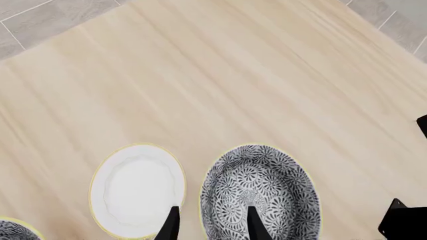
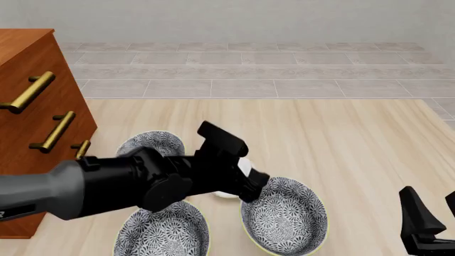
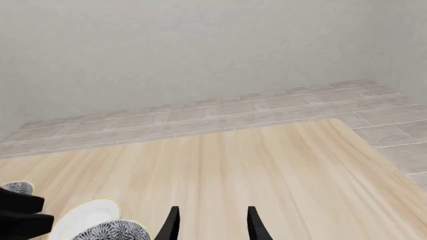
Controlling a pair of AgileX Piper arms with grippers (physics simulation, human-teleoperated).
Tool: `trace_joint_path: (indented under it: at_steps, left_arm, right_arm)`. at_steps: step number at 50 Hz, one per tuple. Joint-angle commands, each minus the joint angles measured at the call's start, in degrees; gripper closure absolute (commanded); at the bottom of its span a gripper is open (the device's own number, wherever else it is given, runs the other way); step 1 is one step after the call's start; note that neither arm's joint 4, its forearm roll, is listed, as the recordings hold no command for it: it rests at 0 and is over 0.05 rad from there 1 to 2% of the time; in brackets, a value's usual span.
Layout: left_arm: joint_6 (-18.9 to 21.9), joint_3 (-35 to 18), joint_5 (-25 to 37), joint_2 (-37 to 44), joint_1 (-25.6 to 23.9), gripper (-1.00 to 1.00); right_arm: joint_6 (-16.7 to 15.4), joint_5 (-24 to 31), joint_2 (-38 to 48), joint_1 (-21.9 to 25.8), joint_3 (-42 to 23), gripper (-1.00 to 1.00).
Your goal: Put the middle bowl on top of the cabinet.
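Note:
Three floral bowls look alike. The middle bowl sits at the table's front right of centre. My left gripper is open over its far-left rim, one finger inside the bowl and one outside, between it and the white dish. The other floral bowls are at the front left and further back. The reddish-brown cabinet stands at the far left. My right gripper is open and holds nothing, at the front right corner.
My left arm crosses the table from the left and hides most of the white dish in the front view. Beyond the table's far edge lies a grey tiled floor.

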Motion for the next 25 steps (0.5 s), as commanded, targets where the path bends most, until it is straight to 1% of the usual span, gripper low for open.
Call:
trace_joint_path:
  at_steps: [1, 25]
  left_arm:
    - [-1.33, 1.00, -0.69, 1.21, -0.17, -1.00]
    - [-4.40, 1.16, -1.73, 4.24, -0.75, -1.00]
  right_arm:
    - [-0.16, 0.16, -0.13, 0.07, 0.01, -1.00]
    - [0.03, 0.28, -0.23, 0.10, 0.02, -1.00]
